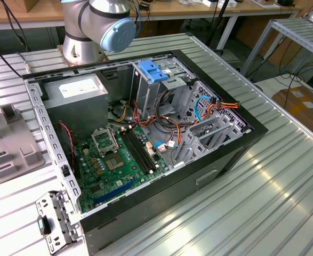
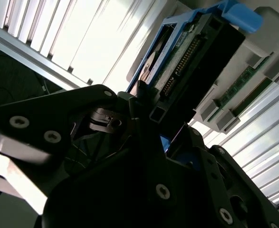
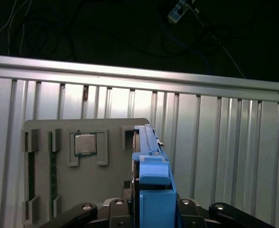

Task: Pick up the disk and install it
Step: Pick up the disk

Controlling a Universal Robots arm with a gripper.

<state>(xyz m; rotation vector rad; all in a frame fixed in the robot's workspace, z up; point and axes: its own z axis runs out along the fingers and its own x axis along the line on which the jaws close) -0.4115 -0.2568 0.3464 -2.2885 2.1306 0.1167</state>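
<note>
Pincer (image 3: 151, 205) closed on the disk (image 3: 146, 142), edgewise between its fingers (image 3: 116, 206), tray (image 3: 110, 190) just beyond. Pick-up step; lifting likely requires straight withdrawal.

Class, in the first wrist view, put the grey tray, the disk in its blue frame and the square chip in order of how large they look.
1. grey tray, the largest.
2. disk, seen edge-on and nearest the camera, so its place is unsure.
3. square chip, plainly the smallest.
</note>
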